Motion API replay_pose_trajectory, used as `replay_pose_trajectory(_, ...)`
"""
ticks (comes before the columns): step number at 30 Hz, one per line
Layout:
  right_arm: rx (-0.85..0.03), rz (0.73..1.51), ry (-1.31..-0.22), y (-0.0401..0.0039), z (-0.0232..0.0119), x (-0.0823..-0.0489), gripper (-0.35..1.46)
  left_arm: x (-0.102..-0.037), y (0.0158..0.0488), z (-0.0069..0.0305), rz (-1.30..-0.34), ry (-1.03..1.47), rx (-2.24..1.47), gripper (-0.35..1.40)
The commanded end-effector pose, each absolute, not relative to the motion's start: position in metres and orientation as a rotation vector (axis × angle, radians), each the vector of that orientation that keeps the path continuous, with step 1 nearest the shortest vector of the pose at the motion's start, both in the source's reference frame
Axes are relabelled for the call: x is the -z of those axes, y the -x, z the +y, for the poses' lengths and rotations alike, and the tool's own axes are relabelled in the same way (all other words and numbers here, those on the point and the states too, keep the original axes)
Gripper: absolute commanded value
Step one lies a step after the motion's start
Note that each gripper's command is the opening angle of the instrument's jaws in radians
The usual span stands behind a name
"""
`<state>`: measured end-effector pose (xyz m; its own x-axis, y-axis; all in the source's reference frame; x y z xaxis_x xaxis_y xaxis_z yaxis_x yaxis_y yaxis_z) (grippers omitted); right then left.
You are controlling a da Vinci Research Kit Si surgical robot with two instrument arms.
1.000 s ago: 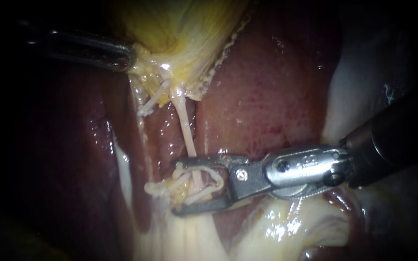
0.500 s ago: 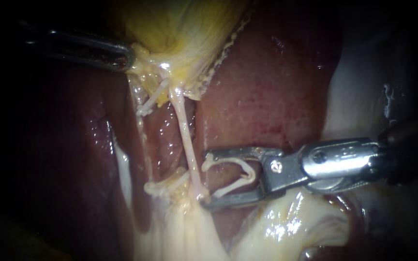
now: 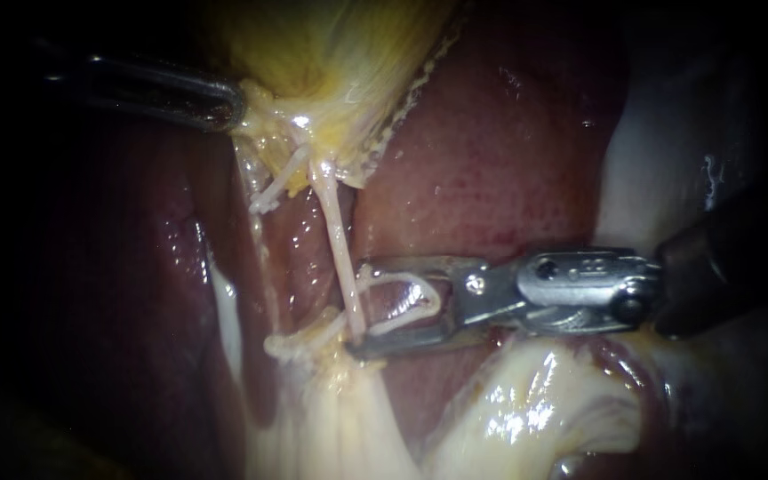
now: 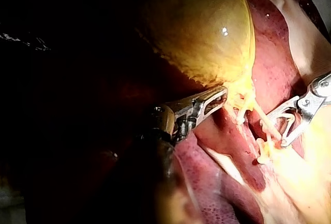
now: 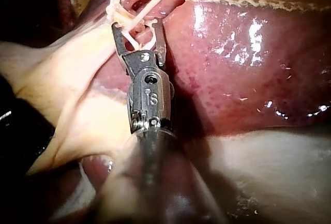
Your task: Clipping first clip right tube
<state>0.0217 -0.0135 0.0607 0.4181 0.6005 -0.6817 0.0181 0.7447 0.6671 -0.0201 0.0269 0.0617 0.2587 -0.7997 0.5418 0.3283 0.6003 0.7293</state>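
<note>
While the jaws of the right instrument (image 3: pixel 357 308) stand wide apart, they carry a pale clip (image 3: pixel 406 302) seated between them, its two legs spread and not yet squeezed. They grip nothing else. Right at their tips lies the right tube (image 3: pixel 338 240), a thin pale strand that crosses the mouth of the jaws. The endoscope view does not show clearly whether it sits well inside the clip's legs or only at their ends, though the right wrist view shows a strand running between the two tips. Beyond the jaws, the tube runs on to the neck of the gallbladder (image 3: pixel 340 62), where the left instrument (image 3: pixel 233 105) meets the pale tissue beside a second, shorter strand. The liver (image 3: pixel 491 160) lies alongside the right instrument's shaft. In my judgement the approach is nearly done: the clip is loaded and brought to the tube. What is left is to seat the tube deeper between the legs, squeeze the clip shut and release it.
</note>
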Motion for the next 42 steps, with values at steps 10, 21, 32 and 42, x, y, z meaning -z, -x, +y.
replay_pose_trajectory(10, -0.503, 1.214, -0.85, -0.0228, -0.0137, -0.0596, 0.49, -0.0618, 0.0202, 0.0269, -1.049, -0.534, 0.816, -0.35)
replay_pose_trajectory(21, -0.509, 1.22, -0.923, -0.0233, -0.0144, -0.0577, 0.44, -0.0618, 0.0202, 0.0269, -1.049, -0.534, 0.815, -0.35)
replay_pose_trajectory(32, -0.551, 1.191, -0.965, -0.0225, -0.0137, -0.0585, 0.15, -0.0619, 0.0202, 0.0269, -1.049, -0.534, 0.815, -0.35)
replay_pose_trajectory(42, -0.591, 1.163, -1.002, -0.0222, -0.0132, -0.0587, -0.35, -0.0619, 0.0202, 0.0269, -1.049, -0.534, 0.815, -0.35)
